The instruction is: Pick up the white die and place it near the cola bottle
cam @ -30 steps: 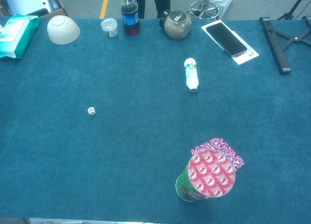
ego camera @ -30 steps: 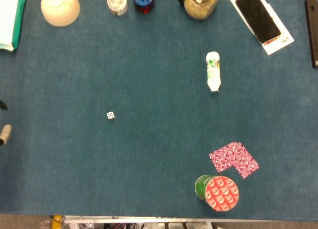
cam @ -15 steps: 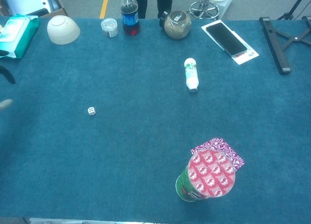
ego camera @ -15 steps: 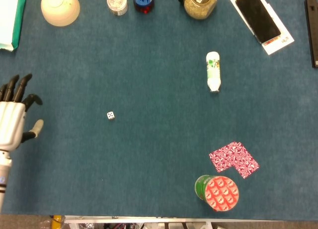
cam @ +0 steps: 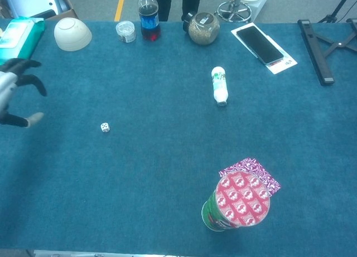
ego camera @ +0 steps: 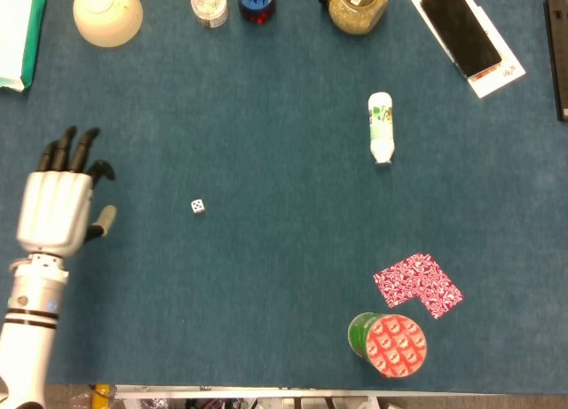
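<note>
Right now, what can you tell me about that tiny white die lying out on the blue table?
The small white cube-shaped die has dark pips on its faces; how many is too small to read. It looks like hard plastic. It rests flat on the blue felt-like tabletop, left of the middle, alone, with nothing touching it. The robot's white left hand with dark fingers is apart from it, further left, holding nothing. The cola bottle stands far off at the table's back edge.

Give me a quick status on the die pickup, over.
Left hand open, fingers spread, left of the white die, not touching. Right hand not in view. Die flat on table; cola bottle upright at far edge. Path between them clear.
</note>
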